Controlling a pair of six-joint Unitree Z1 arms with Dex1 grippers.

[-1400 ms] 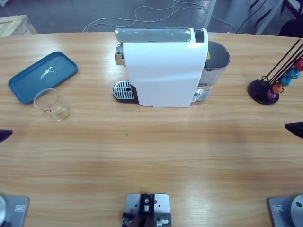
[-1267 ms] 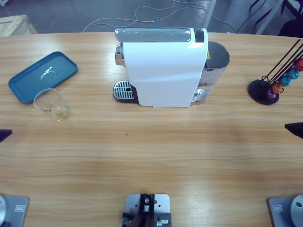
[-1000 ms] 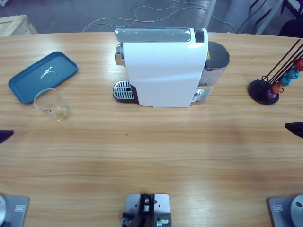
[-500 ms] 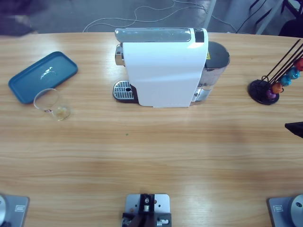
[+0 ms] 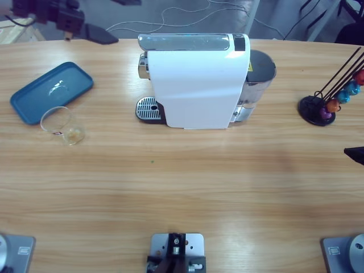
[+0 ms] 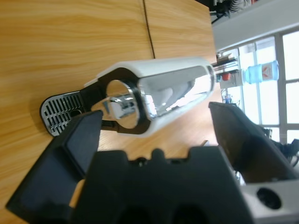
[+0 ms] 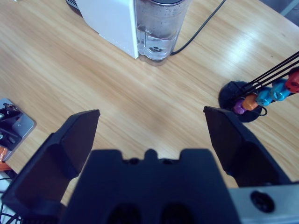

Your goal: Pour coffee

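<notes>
A clear glass (image 5: 58,122) stands at the table's left, empty. The white coffee machine (image 5: 196,85) stands at the middle back, its drip grille (image 5: 148,109) facing left. My left gripper (image 5: 99,35) hovers at the far left corner, open and holding nothing; its wrist view looks at the machine's spout end (image 6: 159,88) and grille (image 6: 58,109) beyond the open left gripper (image 6: 154,119). My right gripper (image 7: 152,115) is open above bare wood; only its tip (image 5: 354,153) shows at the right edge.
A blue tray (image 5: 51,91) lies just behind the glass. A black capsule rack (image 5: 333,96) with coloured capsules stands at the right, also seen as the rack (image 7: 261,93). The machine's water tank (image 7: 161,28) and its cable face the right gripper.
The left arm left the table's left edge and now shows at the far left corner, pointing toward the machine. Glass, machine and right gripper have not moved.
</notes>
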